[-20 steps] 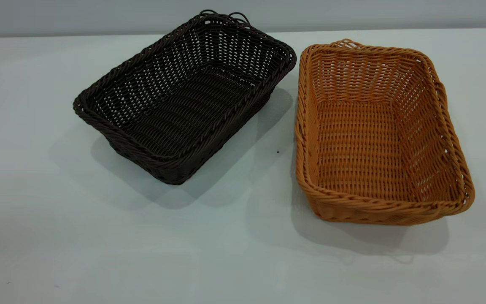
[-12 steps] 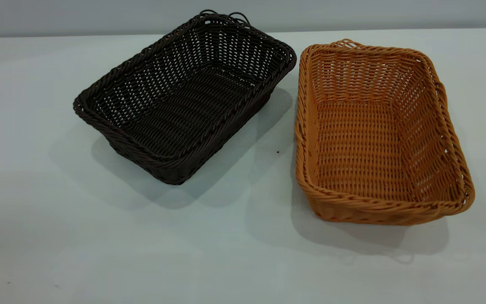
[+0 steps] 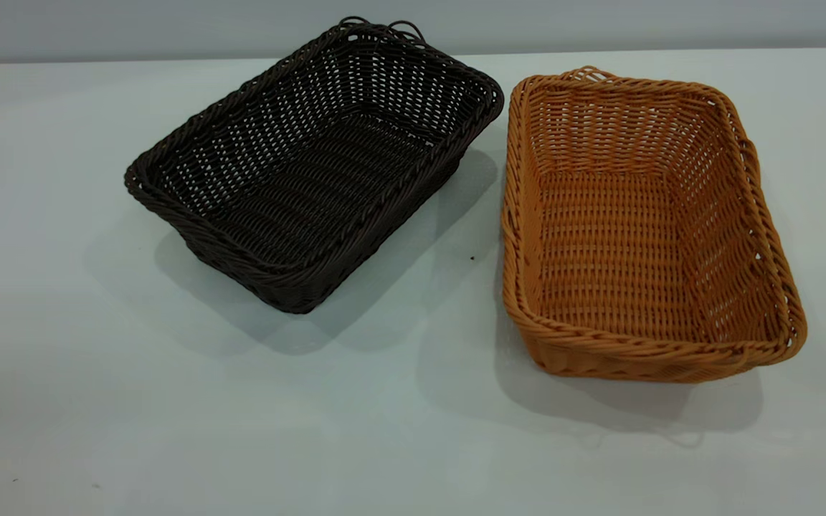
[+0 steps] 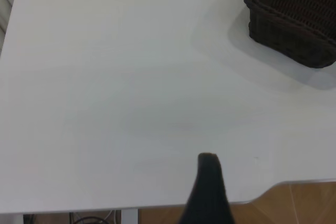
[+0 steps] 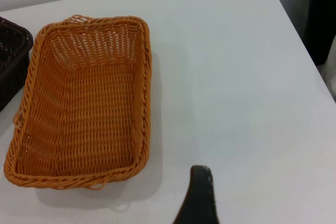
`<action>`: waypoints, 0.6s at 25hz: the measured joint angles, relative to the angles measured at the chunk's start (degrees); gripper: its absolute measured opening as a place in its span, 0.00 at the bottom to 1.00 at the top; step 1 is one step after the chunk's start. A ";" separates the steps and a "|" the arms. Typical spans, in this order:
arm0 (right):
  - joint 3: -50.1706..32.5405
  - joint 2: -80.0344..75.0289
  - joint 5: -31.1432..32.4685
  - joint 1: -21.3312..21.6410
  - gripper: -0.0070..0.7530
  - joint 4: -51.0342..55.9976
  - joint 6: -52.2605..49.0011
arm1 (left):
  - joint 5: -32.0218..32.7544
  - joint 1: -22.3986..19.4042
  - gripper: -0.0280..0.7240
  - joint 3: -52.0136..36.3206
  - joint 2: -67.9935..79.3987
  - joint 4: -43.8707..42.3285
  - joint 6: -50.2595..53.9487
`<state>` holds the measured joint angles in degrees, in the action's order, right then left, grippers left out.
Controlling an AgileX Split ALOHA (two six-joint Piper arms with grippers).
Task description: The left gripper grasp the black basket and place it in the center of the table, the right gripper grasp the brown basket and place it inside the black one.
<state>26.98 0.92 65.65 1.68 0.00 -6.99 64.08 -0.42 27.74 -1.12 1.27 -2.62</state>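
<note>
The black basket (image 3: 312,168) sits on the white table (image 3: 241,430), turned at an angle, toward my left half and the far edge; the brown basket (image 3: 646,229) stands beside it on my right half, their far corners close together but not clearly touching. Both are empty and upright, and neither is in my grip.

My left gripper (image 4: 209,190) hangs over bare table near the edge, well apart from the black basket's corner (image 4: 294,19). My right gripper (image 5: 198,195) hangs over the table just beside the brown basket (image 5: 84,103). Only one dark finger of each shows in the wrist views, so I cannot tell whether either pair is spread or pressed together.

The main risk, as I judge it, is the tight gap between the two baskets: if I drag the black one toward the centre without lifting it, its far corner may catch the brown rim and shove it askew. The braided rims are thick and rounded, so a shallow pinch could slip off. The skewed black basket also means the brown one may jam on its rim unless the long sides line up.

The black basket is cut off in both wrist views. Its loop handles (image 3: 384,27) at the far end are probably what shows against the wall. Neither arm appears in the exterior view.
</note>
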 joint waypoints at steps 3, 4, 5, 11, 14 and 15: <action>0.00 0.00 0.00 0.00 0.75 0.00 0.00 | 0.00 0.00 0.76 0.00 0.00 0.00 0.00; 0.00 0.00 0.00 0.00 0.75 0.00 0.00 | 0.00 0.00 0.76 0.00 0.00 0.00 -0.06; 0.00 0.00 0.00 0.00 0.75 0.00 0.00 | 0.00 0.00 0.76 0.00 0.00 0.00 -0.06; 0.00 0.00 0.00 0.00 0.75 0.00 0.00 | 0.00 0.11 0.76 0.00 0.00 0.00 -0.06; 0.00 0.00 0.00 0.00 0.75 0.00 0.00 | 0.00 0.77 0.76 0.00 0.00 0.00 -0.06; 0.00 0.00 0.00 0.00 0.75 0.00 0.00 | 0.00 1.34 0.76 0.00 0.00 0.00 -0.06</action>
<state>26.98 0.92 65.65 1.68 0.00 -6.99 64.08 0.93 27.74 -1.12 1.27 -2.69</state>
